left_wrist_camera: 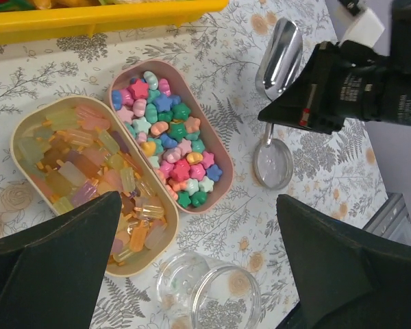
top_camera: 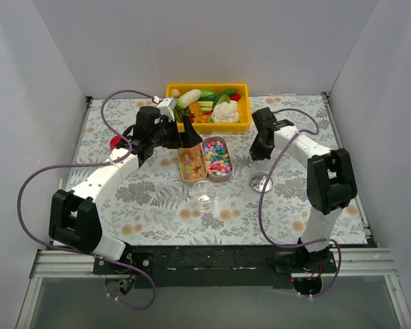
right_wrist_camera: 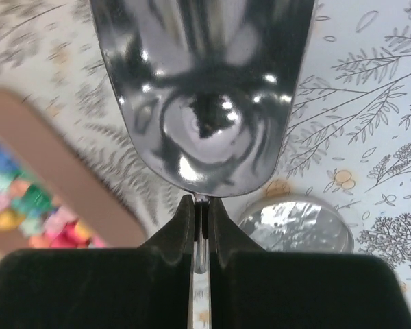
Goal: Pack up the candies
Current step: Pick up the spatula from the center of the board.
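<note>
From above, the clear jar [top_camera: 203,197] stands open on the bench [top_camera: 123,199]. Its lid [top_camera: 261,183] lies to the jar's right, likely to keep the mouth free for filling. Just behind the jar sit two pink trays [top_camera: 207,179], holding orange-tan candies [top_camera: 192,164] and pastel candies [top_camera: 217,157]. The left hand [top_camera: 185,142] hangs over the trays' far end, arm stretched forward. The right hand [top_camera: 255,156] points down behind the lid, elbow bent.

In the left wrist view, the left fingers [left_wrist_camera: 55,267] are spread wide and empty, flanking the jar.

In the right wrist view, the right fingers [right_wrist_camera: 171,233] are pressed together on the thin handle of a metal scoop [right_wrist_camera: 205,89]. Its bowl shows no candy and seems poised for dipping.
</note>
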Available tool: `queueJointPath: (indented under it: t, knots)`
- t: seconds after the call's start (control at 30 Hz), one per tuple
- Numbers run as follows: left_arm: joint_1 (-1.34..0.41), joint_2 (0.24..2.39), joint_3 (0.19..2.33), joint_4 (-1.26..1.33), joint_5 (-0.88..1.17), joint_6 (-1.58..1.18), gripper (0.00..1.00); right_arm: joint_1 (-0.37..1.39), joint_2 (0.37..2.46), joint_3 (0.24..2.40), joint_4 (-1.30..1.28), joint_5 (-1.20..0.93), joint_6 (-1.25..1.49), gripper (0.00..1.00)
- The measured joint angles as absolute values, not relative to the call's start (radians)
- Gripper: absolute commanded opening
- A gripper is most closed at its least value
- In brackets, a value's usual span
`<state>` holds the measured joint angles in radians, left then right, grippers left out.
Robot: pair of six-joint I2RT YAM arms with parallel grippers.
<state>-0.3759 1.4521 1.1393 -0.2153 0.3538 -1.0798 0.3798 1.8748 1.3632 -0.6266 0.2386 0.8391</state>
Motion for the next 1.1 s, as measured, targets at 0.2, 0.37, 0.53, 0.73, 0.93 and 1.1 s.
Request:
queueJointPath:
  t: [0.2,0.37,0.53,0.73,0.93,1.1]
  knots:
    - [-0.383,1.502,1.192,-0.222,0.356,-1.087,0.98,0.389,1.653,1.341,-0.627,0.005,0.613,0.01]
    - [-0.406,1.579,1.292,-0.215,0.364,-1.089,0.98,0.482,1.520,1.294,-0.651,-0.144,0.453,0.01]
    - [-0.437,1.603,1.344,-0.207,0.390,-1.077,0.98,0.631,1.494,1.293,-0.685,-0.191,0.363,0.01]
    - [-0.460,1.602,1.330,-0.186,0.427,-1.050,0.98,0.692,1.474,1.302,-0.720,-0.200,0.333,0.01]
    - [-0.469,1.601,1.260,-0.192,0.439,-1.035,0.98,0.721,1.475,1.361,-0.752,-0.195,0.326,0.01]
    - [-0.472,1.591,1.213,-0.180,0.429,-1.025,0.98,0.723,1.478,1.379,-0.802,-0.196,0.325,0.01]
